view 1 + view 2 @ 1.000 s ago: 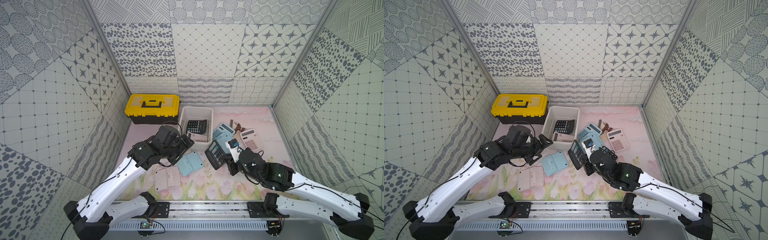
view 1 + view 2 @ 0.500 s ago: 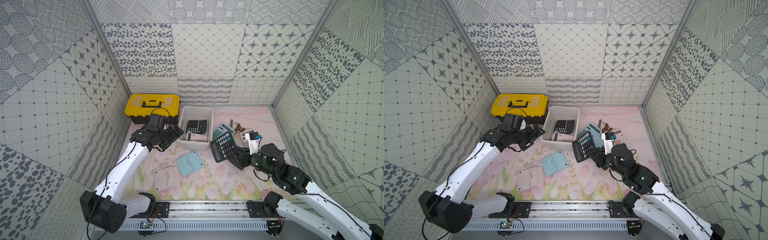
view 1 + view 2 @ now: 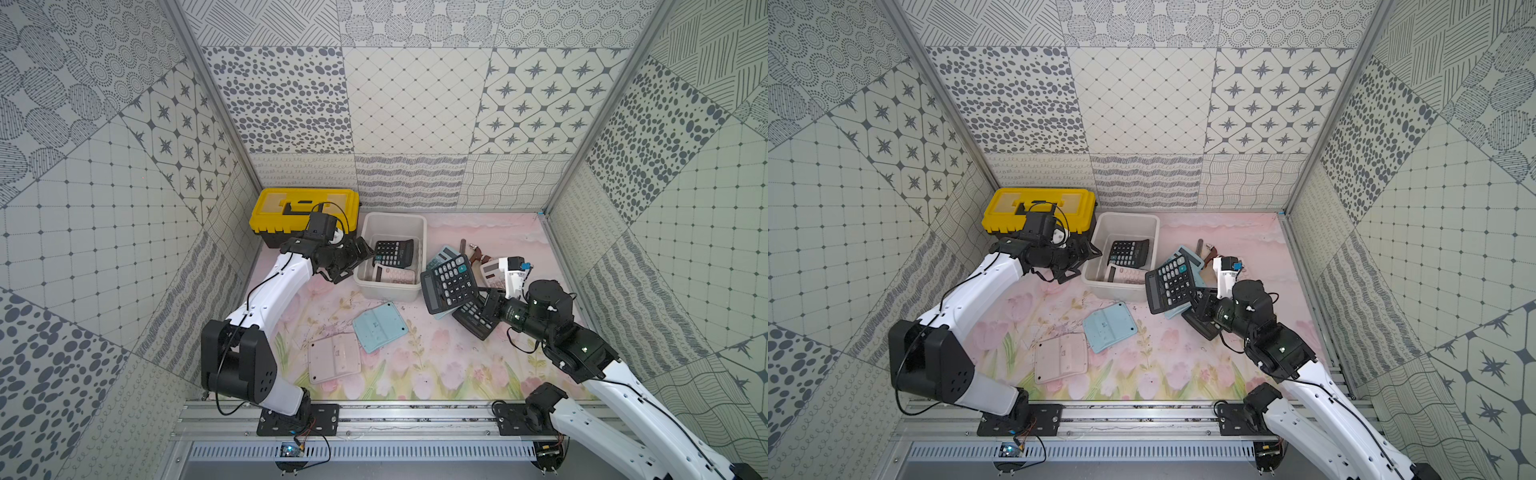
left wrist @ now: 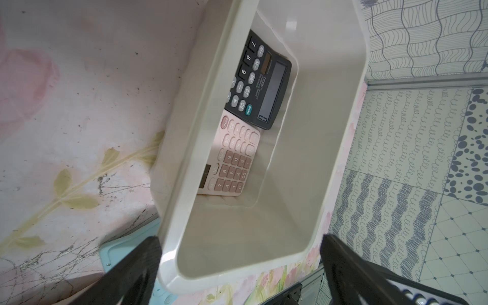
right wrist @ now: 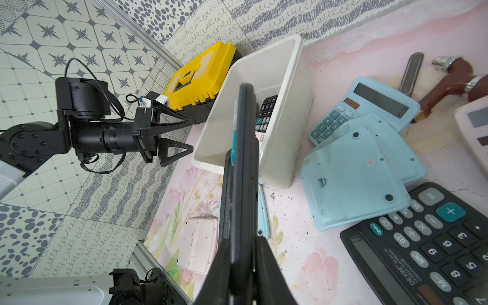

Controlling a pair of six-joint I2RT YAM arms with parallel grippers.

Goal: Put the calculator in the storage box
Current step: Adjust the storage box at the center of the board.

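Box [image 3: 392, 226] with black calculator [image 3: 392, 252] and pink calculator [image 3: 395, 275] inside.
Right gripper [image 5: 243, 245] pinches the held calculator [image 3: 449, 283] aloft beside the box; left gripper [image 3: 355, 259] spread at its other side; floral mat [image 3: 415, 365], patterned walls [image 3: 415, 104].

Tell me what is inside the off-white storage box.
Two calculators, keys up: a black calculator and a pink calculator beside it. In the left wrist view the rim of the storage box covers one edge of each.
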